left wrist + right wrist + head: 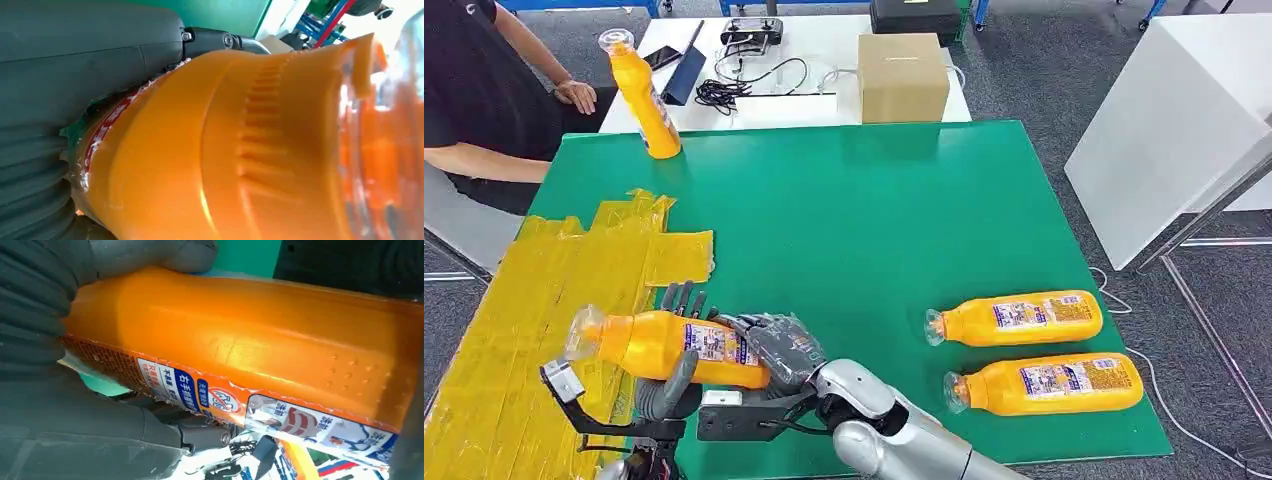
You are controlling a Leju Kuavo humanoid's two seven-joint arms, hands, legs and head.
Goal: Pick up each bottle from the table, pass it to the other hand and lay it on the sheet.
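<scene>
The right hand held one orange bottle on its side above the table's near edge.

The held bottle lay level, its clear cap toward the yellow sheet, over the line where the sheet met the green table. The left hand was partly open around it, not yet gripping, fingers rising behind it, and the right hand clasped its base end, fingers closed on the label. Two more bottles lay side by side on the table's right part. A fourth bottle stood upright at the far left corner, near a seated person. A cardboard box sat beyond.
</scene>
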